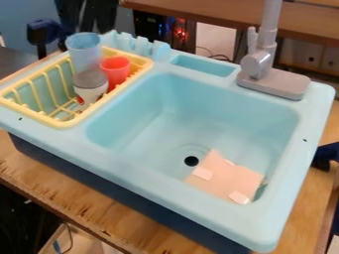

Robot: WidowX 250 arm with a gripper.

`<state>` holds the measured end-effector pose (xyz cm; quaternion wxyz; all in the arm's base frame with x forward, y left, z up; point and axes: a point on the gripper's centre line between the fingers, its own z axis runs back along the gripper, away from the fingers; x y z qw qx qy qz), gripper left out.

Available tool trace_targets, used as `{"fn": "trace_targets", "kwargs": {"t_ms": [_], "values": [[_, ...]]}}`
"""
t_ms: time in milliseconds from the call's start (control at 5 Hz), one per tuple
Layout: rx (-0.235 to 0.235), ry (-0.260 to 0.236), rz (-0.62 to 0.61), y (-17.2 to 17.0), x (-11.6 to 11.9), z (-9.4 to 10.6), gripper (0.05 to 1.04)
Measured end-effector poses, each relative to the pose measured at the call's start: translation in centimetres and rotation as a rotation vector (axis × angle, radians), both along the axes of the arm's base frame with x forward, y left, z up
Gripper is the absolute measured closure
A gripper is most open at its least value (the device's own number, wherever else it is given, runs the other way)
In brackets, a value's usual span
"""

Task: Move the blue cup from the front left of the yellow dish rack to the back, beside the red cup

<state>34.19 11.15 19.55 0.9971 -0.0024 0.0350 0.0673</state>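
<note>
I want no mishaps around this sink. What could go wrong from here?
The pink sheet lies right beside the drain, so it could slide over and cover it. The tall bluish cup rises well above the yellow rack, so a bump might topple it.

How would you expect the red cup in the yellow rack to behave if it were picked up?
The red cup looks hollow and open-topped, so it is probably light for its size. Its smooth, rounded wall suggests it would hold its shape but might slip a little. Being round, it would likely roll if it landed on its side.
</note>
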Motion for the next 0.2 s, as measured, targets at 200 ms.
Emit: {"fn": "trace_targets", "kwargs": {"t_ms": [200], "values": [[0.026,-0.042,-0.025,-1.59,-1.68,1.98,0.077]]}}
